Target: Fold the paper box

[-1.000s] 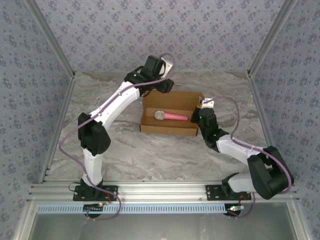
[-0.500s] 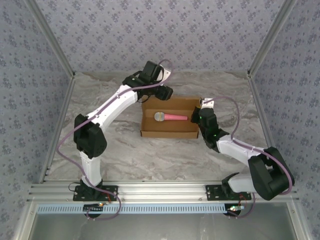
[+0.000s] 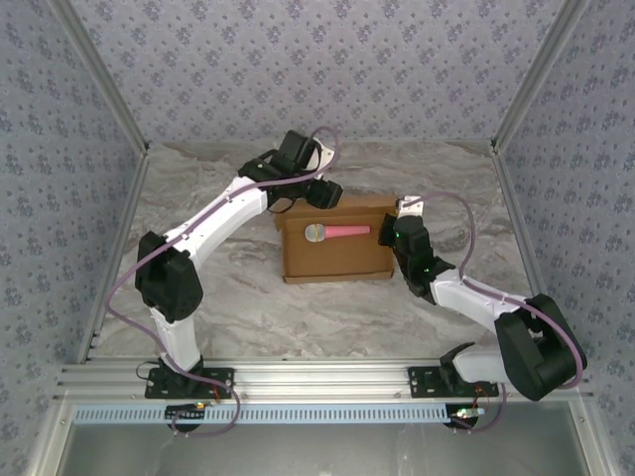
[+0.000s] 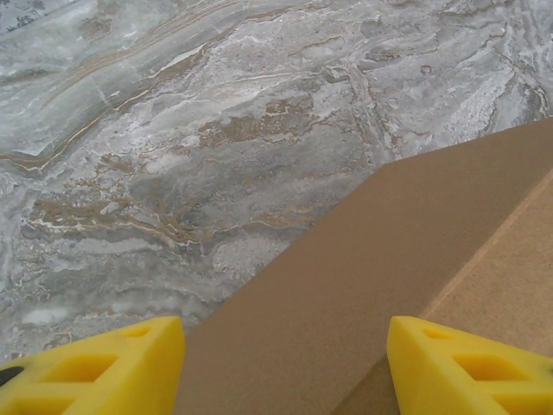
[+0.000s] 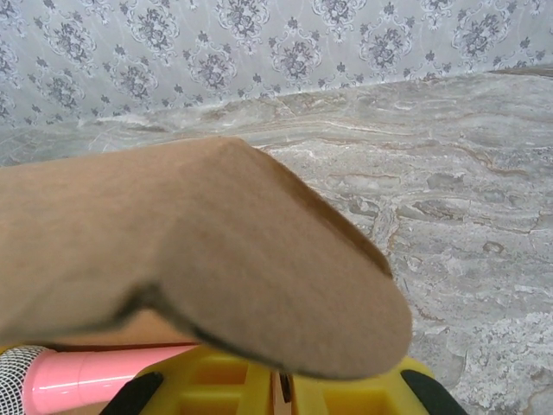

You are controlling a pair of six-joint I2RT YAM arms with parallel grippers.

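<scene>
The paper box [image 3: 332,260] is brown cardboard in the middle of the table, open, with its inside floor showing and a low near wall toward me. A pink stick with a grey head [image 3: 335,232] lies inside it. My left gripper [image 3: 319,194] hangs at the box's back left edge. In the left wrist view it is open [image 4: 285,367], with flat cardboard [image 4: 363,285] beyond its spread yellow fingers. My right gripper [image 3: 395,236] is at the box's right end. In the right wrist view its pads [image 5: 287,385] are pressed together on a thin cardboard edge, under a rounded flap [image 5: 173,251]. The pink stick [image 5: 95,376] shows beside them.
The marble-patterned table [image 3: 248,307] stretches around the box. Patterned walls [image 3: 317,59] close the back and both sides. An aluminium rail [image 3: 317,377] with the arm bases runs along the near edge.
The box has tipped, and its near brown wall now shows thinner. The left gripper has come down toward me onto the back left edge. The right gripper has stayed at the right end.
</scene>
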